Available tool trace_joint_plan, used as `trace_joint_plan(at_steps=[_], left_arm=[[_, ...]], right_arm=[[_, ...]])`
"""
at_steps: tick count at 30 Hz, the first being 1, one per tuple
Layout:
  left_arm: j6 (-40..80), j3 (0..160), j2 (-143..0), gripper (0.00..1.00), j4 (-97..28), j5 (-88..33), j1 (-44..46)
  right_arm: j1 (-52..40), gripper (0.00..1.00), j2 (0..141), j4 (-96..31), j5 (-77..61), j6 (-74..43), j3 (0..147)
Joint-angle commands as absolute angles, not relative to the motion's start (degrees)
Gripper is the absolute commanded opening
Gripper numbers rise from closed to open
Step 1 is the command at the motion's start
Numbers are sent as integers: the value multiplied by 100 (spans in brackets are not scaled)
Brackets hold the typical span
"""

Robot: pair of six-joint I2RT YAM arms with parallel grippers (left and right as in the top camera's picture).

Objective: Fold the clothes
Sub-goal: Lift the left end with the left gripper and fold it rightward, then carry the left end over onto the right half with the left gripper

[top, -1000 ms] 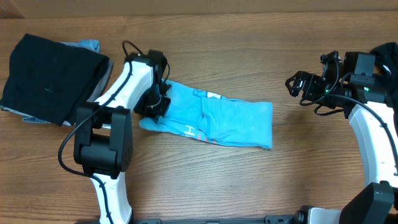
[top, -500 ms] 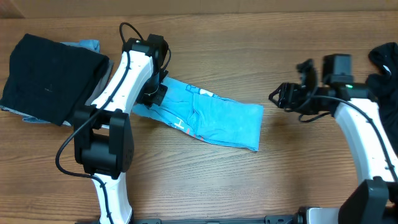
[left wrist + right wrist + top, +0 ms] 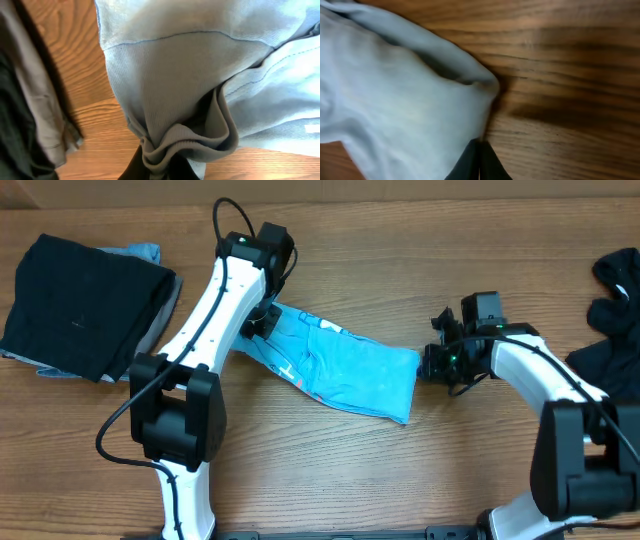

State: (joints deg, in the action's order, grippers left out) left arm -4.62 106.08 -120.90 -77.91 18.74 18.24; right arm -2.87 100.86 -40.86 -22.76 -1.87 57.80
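The light blue T-shirt (image 3: 345,370), one of the clothes, lies as a folded strip slanting across the middle of the table. My left gripper (image 3: 258,320) is shut on its bunched left end, and the fabric (image 3: 200,65) gathers into the jaws of my left gripper (image 3: 167,167). My right gripper (image 3: 430,365) sits at the strip's right edge. In the right wrist view its jaws are pressed together, my right gripper (image 3: 480,145) pinching the shirt's (image 3: 395,100) edge against the wood.
A stack of folded black clothes (image 3: 80,300) lies at the far left, with grey and blue fabric (image 3: 145,252) under it. The same stack's grey layer (image 3: 35,100) runs along the left wrist view's edge. A crumpled black garment (image 3: 615,295) lies at the far right.
My right arm swung left to the shirt's right edge and its jaws went from open to shut there. My left gripper moved back and up, dragging the shirt's left end with it.
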Motion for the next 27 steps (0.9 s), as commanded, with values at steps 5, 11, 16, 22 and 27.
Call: trace_joint_plan(at_steps=[5, 11, 16, 22, 27], left_arm=[[-513, 10790, -12097, 4, -7797, 2880, 2331], [-515, 10875, -12097, 4, -7843, 3046, 2554], [-519, 11115, -12095, 4, -7940, 3367, 2803], [-545, 11227, -12095, 4, -7992, 3361, 2945], [-755, 11229, -12095, 4, -8014, 3376, 3291]], right_arm=[[-281, 4, 10298, -3815, -2554, -62, 5725], [-283, 4, 10298, -3780, -2554, -62, 5725], [-283, 4, 10298, -3771, -2554, -62, 5725], [-283, 4, 10298, -3789, -2552, -62, 5725], [-281, 4, 10298, -3745, -2550, -64, 5723]])
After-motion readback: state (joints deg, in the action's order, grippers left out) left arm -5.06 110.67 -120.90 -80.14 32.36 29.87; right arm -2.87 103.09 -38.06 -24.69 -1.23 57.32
